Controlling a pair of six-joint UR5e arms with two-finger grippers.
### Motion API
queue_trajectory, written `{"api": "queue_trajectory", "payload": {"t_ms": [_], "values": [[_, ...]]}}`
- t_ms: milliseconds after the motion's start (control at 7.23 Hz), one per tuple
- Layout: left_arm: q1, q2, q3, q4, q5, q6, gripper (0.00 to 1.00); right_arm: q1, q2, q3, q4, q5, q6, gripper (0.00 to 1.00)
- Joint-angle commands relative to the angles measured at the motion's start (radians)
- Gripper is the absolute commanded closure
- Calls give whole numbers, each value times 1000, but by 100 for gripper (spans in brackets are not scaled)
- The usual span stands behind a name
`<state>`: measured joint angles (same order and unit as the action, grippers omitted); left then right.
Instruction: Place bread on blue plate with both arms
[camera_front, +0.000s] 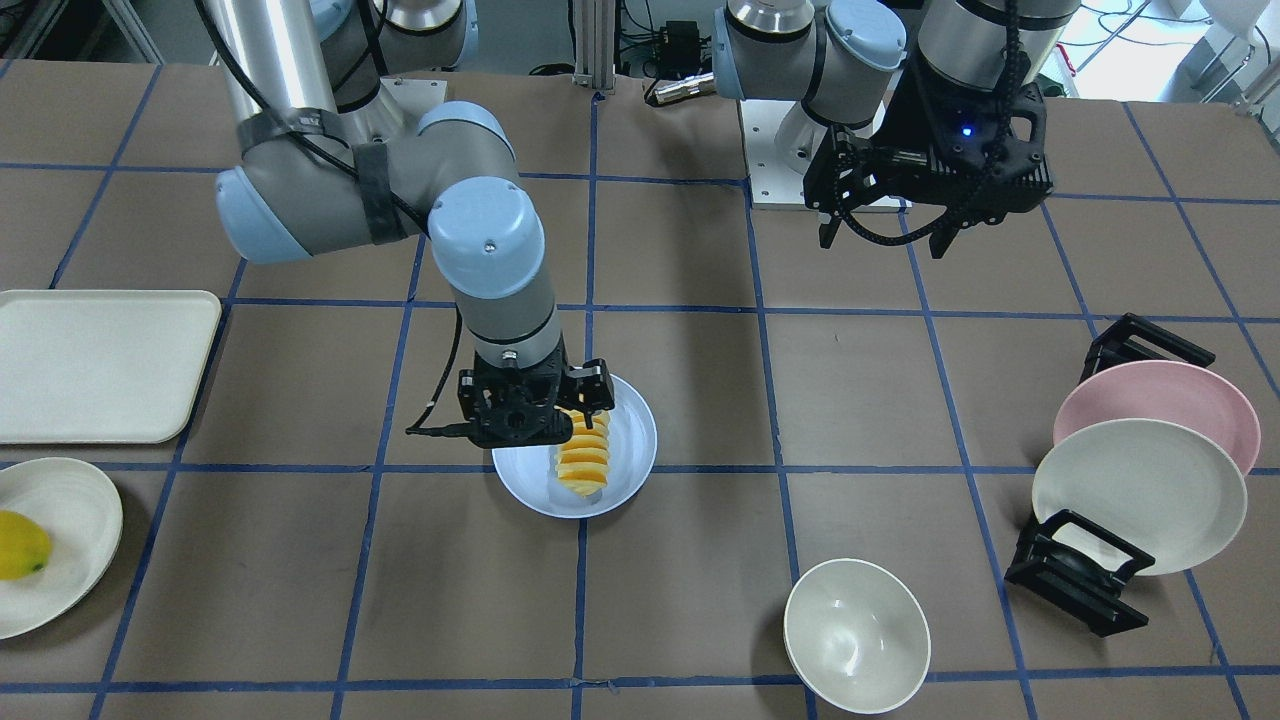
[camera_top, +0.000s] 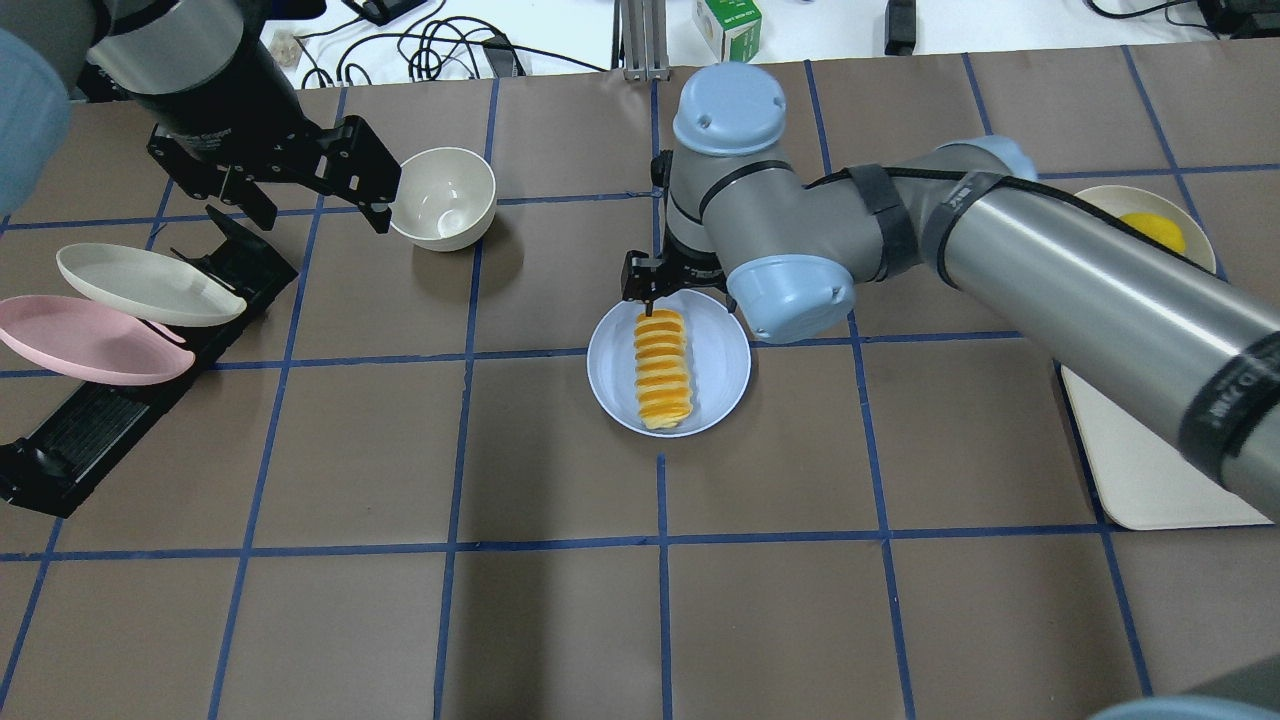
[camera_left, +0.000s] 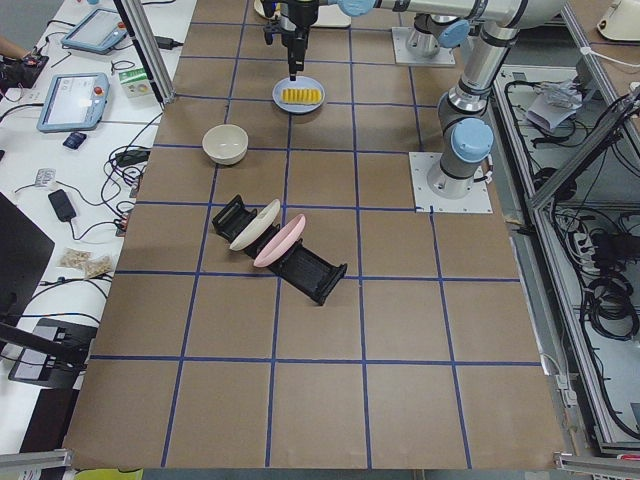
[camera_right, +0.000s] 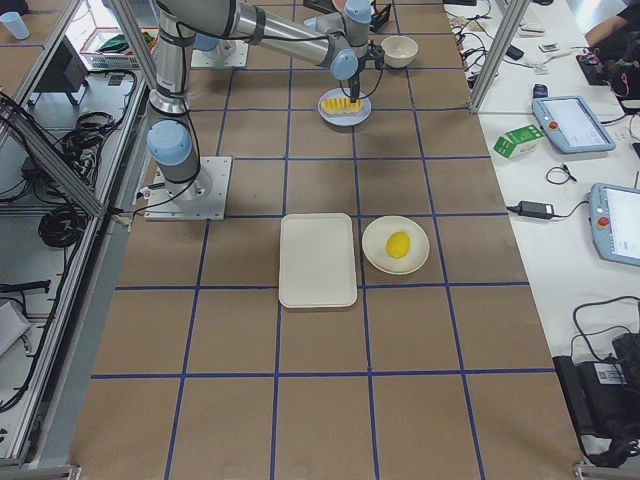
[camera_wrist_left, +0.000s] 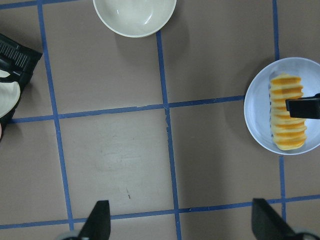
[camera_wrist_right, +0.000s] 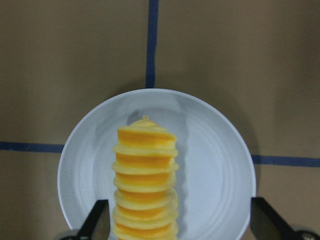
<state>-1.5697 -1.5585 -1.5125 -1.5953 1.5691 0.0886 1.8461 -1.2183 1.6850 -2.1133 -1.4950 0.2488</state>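
Jaws apart (the left gripper (camera_wrist_left: 182, 222) too), the right gripper (camera_wrist_right: 181, 219) could snag a slice, dragging the bread (camera_wrist_right: 145, 175) off the blue plate (camera_wrist_right: 220, 165).

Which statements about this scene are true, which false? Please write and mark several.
The bread lies on the blue plate. True.
The left jaws hold the white bowl. False: they hang open and empty near it.
The yellow fruit sits on a cream plate. True.
The pink plate lies flat. False: it leans in the black rack.
The right jaws are shut on the bread. False: they stand open, one on each side of it.
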Motion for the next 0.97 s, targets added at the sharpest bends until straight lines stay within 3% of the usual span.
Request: {"api": "queue_trajectory", "payload": {"t_ms": [0, 553, 830], "values": [[0, 1, 0, 0, 0, -1, 0, -120, -131, -1, 122, 2, -171, 0], [-1, 2, 0, 0, 0, -1, 0, -296, -358, -37, 494, -4, -195, 0], [-1, 2, 0, 0, 2, -4, 0, -308, -400, -50, 532, -54, -180, 0]]}}
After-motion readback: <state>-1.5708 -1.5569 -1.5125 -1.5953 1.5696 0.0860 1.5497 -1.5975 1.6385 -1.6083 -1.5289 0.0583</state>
